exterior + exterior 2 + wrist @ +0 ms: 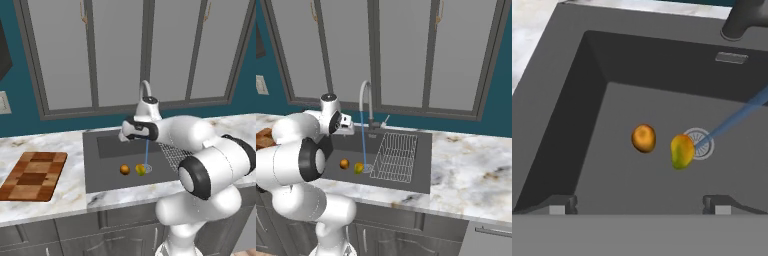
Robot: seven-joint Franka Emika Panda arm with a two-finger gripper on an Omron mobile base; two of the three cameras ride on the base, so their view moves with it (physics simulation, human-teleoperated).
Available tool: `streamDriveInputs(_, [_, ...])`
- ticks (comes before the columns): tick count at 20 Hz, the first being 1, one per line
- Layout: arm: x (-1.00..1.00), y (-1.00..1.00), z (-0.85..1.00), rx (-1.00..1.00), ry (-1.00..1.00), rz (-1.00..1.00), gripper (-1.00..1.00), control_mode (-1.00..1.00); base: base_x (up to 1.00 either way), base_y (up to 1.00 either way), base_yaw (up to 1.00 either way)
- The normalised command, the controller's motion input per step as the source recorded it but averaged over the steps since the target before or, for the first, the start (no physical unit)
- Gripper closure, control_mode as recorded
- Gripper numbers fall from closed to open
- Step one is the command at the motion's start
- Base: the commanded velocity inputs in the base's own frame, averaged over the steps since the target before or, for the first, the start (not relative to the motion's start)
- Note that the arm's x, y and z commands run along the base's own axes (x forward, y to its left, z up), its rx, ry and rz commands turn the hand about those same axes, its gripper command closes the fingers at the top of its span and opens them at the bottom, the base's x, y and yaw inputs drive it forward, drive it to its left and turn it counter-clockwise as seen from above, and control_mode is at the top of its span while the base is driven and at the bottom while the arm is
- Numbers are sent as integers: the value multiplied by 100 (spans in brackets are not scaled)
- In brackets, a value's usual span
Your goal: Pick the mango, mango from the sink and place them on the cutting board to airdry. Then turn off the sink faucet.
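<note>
Two mangos lie on the floor of the dark sink (100, 176) (582, 105). The orange-brown mango (124, 170) (344, 163) (644, 138) is left of the yellow-green mango (140, 170) (358, 167) (682, 151), which rests against the round drain. My gripper (122, 135) (349, 131) (639, 206) hangs open above the basin, well over both fruits and holding nothing. Blue water (737, 117) runs from the silver faucet (145, 90) (365, 100) onto the drain. The checkered cutting board (34, 175) sits on the counter left of the sink.
A wire rack (396, 156) fills the sink's right side. Marble counter (471, 170) stretches to the right. Windows run behind the faucet, and dark cabinets (50, 232) sit below the counter. My white arm crosses in front of the sink's right part in the left base view.
</note>
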Motion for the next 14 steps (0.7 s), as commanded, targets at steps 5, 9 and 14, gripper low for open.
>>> streamDriveInputs(5, [26,11,-30,0,0,0,-100,-100,0,0,0])
streamDriveInputs(9, [21,8,-28,0,0,0,-100,-100,0,0,0])
streamDriveInputs(14, [10,0,-25,0,0,0,-100,-100,0,0,0])
